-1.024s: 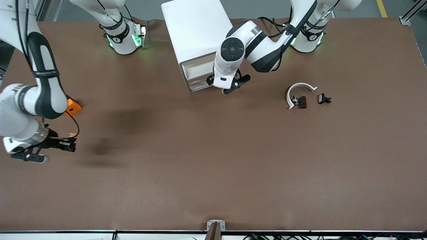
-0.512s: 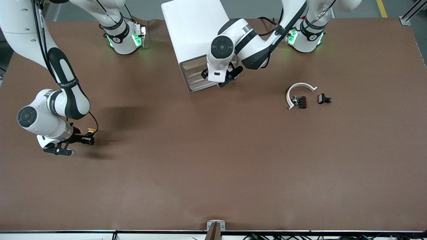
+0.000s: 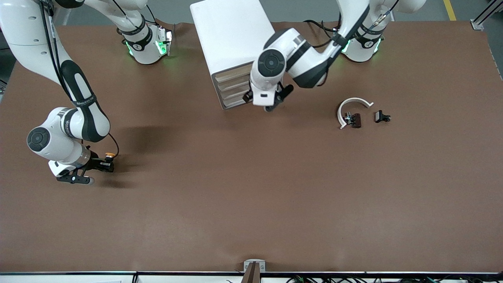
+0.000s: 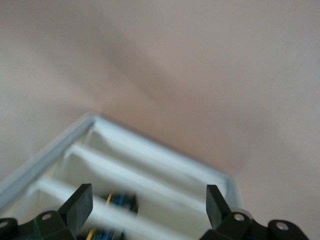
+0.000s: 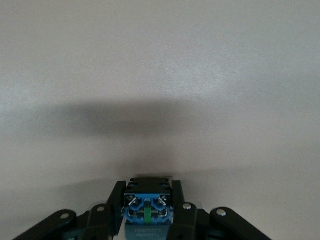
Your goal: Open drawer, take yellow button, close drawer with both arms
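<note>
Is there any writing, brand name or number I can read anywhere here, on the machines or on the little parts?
No text here can be read.
Right arm: a line of print on its black band, too small to read.
Button held in the right tool: faint print on its blue body, too blurred to read.
White cabinet: no lettering visible.

High front camera overlooks my whole desk (image 3: 251, 196); my left wrist camera closely faces the cabinet (image 3: 232, 43), shared.
</note>
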### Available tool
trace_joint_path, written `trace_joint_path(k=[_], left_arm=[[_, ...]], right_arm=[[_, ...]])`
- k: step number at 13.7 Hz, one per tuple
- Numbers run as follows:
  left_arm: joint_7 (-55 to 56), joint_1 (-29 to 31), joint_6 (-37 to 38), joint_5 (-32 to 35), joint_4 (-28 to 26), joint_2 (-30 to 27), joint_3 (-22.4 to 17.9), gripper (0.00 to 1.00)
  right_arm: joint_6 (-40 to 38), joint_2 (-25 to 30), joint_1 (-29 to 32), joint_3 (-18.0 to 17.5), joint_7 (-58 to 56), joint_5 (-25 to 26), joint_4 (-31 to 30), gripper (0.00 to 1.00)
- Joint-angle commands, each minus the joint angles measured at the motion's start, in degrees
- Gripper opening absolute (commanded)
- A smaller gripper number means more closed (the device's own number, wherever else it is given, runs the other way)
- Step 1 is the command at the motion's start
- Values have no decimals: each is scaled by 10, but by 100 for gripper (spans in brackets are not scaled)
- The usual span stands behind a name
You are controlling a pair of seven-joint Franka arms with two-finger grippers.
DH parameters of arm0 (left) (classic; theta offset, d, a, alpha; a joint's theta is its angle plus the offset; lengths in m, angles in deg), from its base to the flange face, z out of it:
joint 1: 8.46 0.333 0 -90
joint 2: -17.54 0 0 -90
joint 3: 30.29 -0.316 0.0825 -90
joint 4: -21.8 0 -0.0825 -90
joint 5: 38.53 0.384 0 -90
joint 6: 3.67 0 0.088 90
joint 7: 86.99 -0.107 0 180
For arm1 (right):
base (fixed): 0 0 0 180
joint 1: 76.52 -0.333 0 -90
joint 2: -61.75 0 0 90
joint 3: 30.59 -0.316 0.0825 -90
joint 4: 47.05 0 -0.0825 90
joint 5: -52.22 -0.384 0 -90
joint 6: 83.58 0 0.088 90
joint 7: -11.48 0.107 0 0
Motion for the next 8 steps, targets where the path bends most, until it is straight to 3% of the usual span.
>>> trace_joint_path(k=[1,2,3,5,8], left_arm=[[0,43,7,73,25,-12,0,100],[-2,66,8,98,36,-18,1,100],[-2,79,8,114,49,-22,1,100],[-7,117,8,130,61,-40,1,100],[-110,179,9,145,61,-75,2,100]], right_arm=[[13,2,4,-2,-46,3,-2,0],[8,2,6,-2,-39,2,3,69],[6,2,9,-2,-37,1,4,100],[-9,5,8,-1,-35,1,15,100],[-115,34,8,0,-35,3,47,100]])
